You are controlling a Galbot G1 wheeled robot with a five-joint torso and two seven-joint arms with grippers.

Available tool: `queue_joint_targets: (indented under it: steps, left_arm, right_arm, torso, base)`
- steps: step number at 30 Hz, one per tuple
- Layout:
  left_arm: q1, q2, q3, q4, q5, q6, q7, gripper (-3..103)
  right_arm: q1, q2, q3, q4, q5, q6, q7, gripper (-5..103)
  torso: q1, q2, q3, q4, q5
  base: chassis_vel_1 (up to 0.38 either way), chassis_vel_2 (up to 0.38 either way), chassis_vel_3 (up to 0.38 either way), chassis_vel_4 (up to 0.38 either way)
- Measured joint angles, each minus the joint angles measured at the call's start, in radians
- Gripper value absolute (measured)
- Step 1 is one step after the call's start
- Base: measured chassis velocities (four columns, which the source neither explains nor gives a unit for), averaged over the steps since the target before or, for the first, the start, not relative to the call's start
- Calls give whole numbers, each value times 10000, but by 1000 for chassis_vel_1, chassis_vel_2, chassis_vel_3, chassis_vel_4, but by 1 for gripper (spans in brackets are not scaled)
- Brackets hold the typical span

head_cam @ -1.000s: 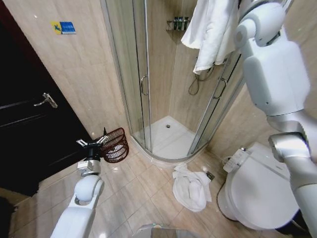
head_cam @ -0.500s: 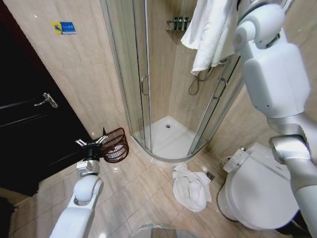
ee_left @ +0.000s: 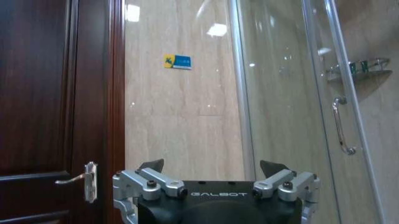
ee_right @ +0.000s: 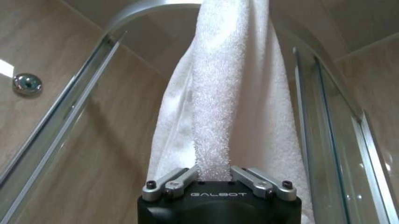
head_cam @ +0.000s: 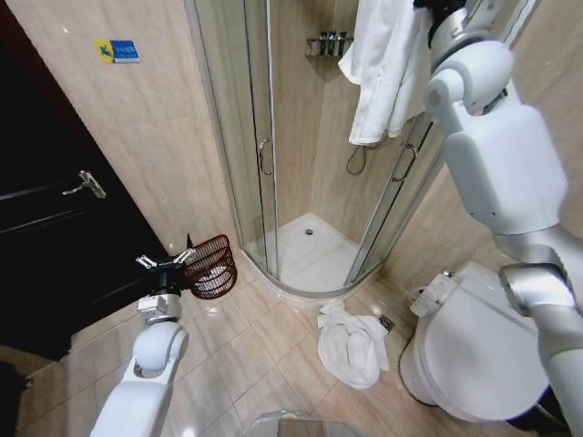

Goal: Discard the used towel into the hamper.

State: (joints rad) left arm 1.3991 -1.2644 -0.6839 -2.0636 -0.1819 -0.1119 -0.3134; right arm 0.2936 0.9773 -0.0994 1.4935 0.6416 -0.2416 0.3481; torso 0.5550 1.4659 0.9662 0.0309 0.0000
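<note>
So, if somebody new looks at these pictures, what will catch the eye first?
Probably the big white towel hanging high over the shower door, with the right tool shut on a fold of it. Next, a second white towel lies crumpled on the floor tiles between the shower and the toilet. The dark basket stands by the shower's corner, the open left tool just beside it.

Bare floor tiles [head_cam: 246, 350] lie open between the hamper [head_cam: 211, 267] and a crumpled white towel [head_cam: 352, 346]; the shower enclosure [head_cam: 264, 155], the toilet [head_cam: 474, 355] and the dark door [head_cam: 55, 218] hem that space
</note>
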Motion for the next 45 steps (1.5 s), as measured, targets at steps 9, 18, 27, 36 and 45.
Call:
queue_joint_targets:
  steps: [9, 18, 27, 36, 45]
  left_arm:
    - [11, 13, -36, 1, -19, -17, 5, 100]
    - [-30, 1, -29, 1, -19, -17, -5, 100]
    - [-43, -21, -139, -16, -29, -13, -15, 100]
    - [15, 4, -141, -82, -30, -12, -22, 100]
    - [58, -1, -166, -140, -30, -39, -23, 100]
  right_arm:
    - [-608, -473, 197, 454, 67, 43, -514, 4]
    - [-919, -547, 326, 616, 93, 46, -515, 4]
    - [-1565, -771, 566, 1081, 152, 58, -456, 4]
    - [-2174, -1174, 803, 1551, 272, 60, -446, 4]
    - [-2948, -1857, 1080, 2147, 572, 47, -481, 4]
  torso:
    - [0, 0, 0, -1, 1]
    - [0, 0, 0, 1, 0]
    - [0, 0, 0, 0, 0]
    - [0, 0, 1, 0, -1]
    - [0, 0, 1, 0, 1]
  base:
    - [0, 0, 0, 0]
    - [0, 0, 0, 0]
    - [0, 0, 0, 0]
    - [0, 0, 0, 0]
    - [0, 0, 0, 0]
